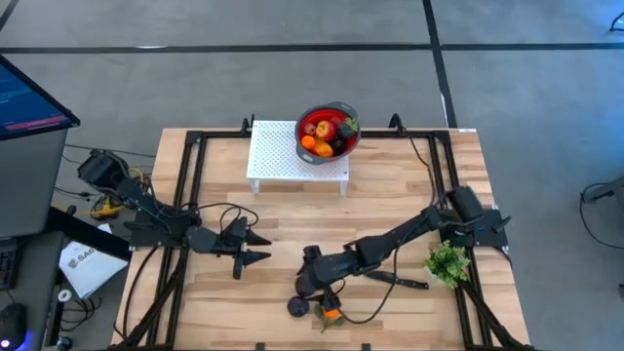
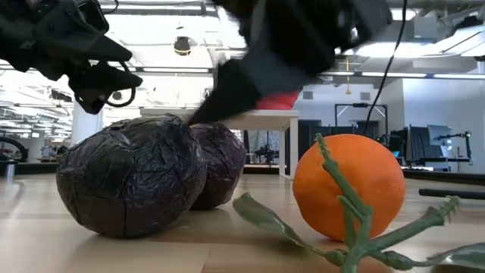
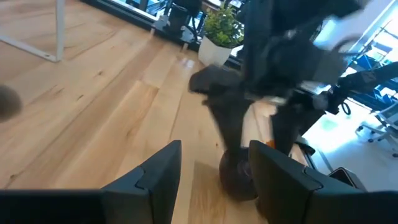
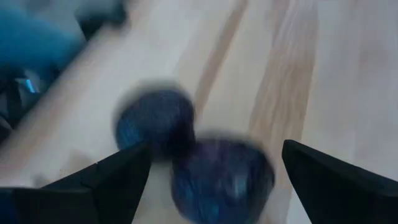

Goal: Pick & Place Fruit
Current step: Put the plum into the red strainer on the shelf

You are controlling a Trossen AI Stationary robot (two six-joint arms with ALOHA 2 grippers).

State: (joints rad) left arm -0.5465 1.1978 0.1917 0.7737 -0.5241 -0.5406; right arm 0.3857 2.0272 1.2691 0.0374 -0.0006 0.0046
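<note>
Claw (image 1: 314,286) of right arm spread wide, empty, poised over two dark purple crinkled fruits (image 4: 222,180) at the wooden counter's (image 1: 390,210) near edge, likely lining up a grab. Grey bowl (image 1: 343,110) already holds several. Left claw (image 1: 261,248) half-open, idle nearby.

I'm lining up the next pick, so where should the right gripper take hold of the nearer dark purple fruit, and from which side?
Probably from above, across its round middle. The right gripper stands open over the dark purple fruit, one finger on either side. A second purple fruit sits right against it and the orange with leaves lies close by, so a sideways approach would likely knock them.
</note>
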